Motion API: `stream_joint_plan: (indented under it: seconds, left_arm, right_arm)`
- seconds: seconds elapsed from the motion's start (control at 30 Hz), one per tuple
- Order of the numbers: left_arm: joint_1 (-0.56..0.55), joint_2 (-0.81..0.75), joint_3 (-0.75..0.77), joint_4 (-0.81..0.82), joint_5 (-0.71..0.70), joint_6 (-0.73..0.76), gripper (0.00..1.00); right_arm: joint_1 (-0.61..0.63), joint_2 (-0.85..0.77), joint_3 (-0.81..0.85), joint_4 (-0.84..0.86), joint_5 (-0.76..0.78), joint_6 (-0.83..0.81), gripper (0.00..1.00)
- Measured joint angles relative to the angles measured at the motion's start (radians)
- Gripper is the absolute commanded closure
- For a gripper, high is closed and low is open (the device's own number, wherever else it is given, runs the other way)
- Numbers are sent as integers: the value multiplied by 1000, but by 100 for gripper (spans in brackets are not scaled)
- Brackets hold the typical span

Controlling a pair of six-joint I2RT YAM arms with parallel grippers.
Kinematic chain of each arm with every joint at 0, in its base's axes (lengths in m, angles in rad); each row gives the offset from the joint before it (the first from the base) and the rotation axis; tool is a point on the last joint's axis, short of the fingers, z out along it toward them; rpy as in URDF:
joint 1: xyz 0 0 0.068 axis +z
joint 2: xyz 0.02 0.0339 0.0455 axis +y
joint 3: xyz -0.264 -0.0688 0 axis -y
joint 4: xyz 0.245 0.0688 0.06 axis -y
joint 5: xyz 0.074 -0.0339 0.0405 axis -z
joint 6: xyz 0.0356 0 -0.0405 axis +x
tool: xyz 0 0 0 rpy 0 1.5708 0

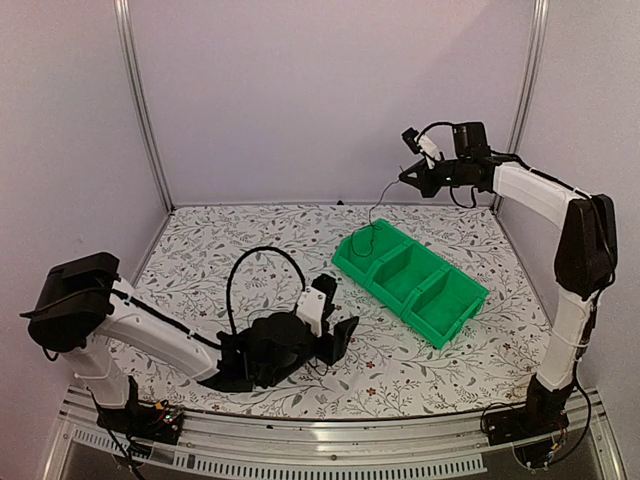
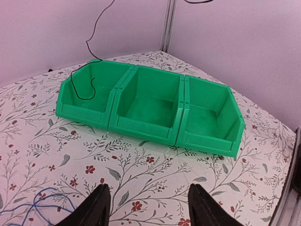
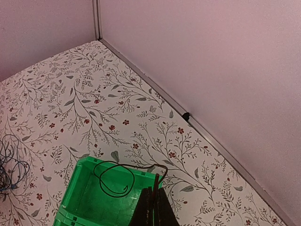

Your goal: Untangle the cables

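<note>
Left black two-finger pincer [image 2: 148, 209] hangs low by the near edge of the flowered bench [image 1: 250, 240], jaws wide and empty.
High toward the far right corner, on a bent arm, the right pincer [image 1: 405, 177] pinches the thin black flexible cable [image 3: 110, 181]. Its lower loop lies in the far end compartment of the green three-part plastic bin [image 2: 141, 128]. I judge a slow descent best, so that all the cable coils inside.
</note>
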Motion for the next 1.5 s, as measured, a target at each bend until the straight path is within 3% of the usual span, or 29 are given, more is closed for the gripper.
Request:
stream_joint_plan:
  seconds: [0.37, 0.77, 1.0, 1.27, 1.4, 1.5]
  left_arm:
    - [-8, -41, -14, -43, -98, -21, 41]
    - [-8, -49, -45, -102, -156, -101, 41]
    - [-8, -82, -46, -157, -178, -152, 41]
    - [-10, -129, -59, -216, -206, -200, 41]
    - [-12, -152, -64, -242, -219, -217, 41]
    - [-14, -171, -70, -256, -230, -225, 40]
  right_arm:
    - [14, 94, -112, -76, -56, -43, 99]
    - [88, 125, -141, -103, 94, -101, 100]
    - [108, 181, -82, -107, 180, -109, 100]
    - [169, 351, 143, -189, 284, -126, 100]
    - [180, 392, 167, -238, 318, -133, 100]
    - [181, 393, 167, -284, 328, -138, 91]
